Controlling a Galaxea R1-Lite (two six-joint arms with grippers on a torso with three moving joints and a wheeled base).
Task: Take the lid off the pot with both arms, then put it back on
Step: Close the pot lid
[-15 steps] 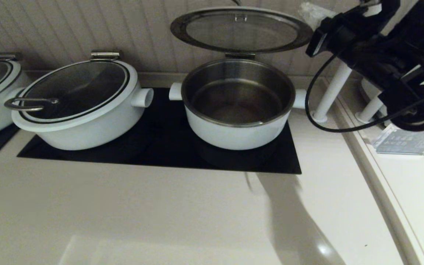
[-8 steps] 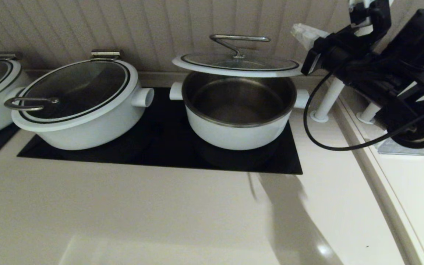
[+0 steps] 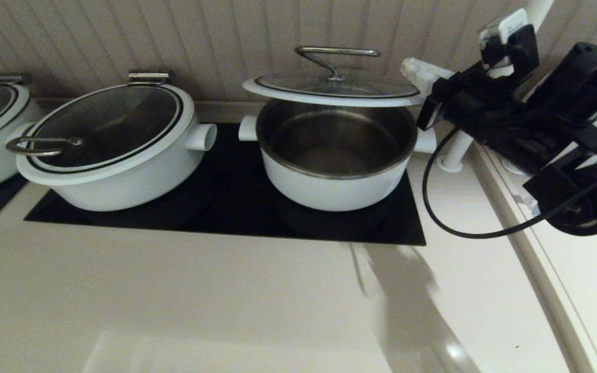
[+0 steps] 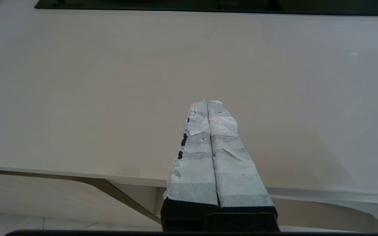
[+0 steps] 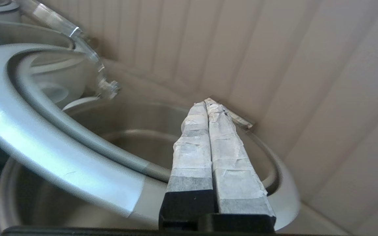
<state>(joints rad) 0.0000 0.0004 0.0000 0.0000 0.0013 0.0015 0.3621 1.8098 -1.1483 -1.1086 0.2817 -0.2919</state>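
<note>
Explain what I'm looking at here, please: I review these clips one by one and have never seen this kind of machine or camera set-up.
This is a two-armed robot standing at a counter. The wide picture comes from a camera on its head, looking down at the work. The other two come from cameras on its wrists, each looking along its own fingers.

On a black cooktop stands the pot, open at the front, its steel inside showing. The lid sits propped above the pot's back edge, not closed. To the left is a wider pot with its own lid on.

The right gripper reaches in beside the lid's rim, fingers shut and holding nothing. The left gripper, also shut and empty, hangs over bare counter; the head camera does not catch it.
</note>
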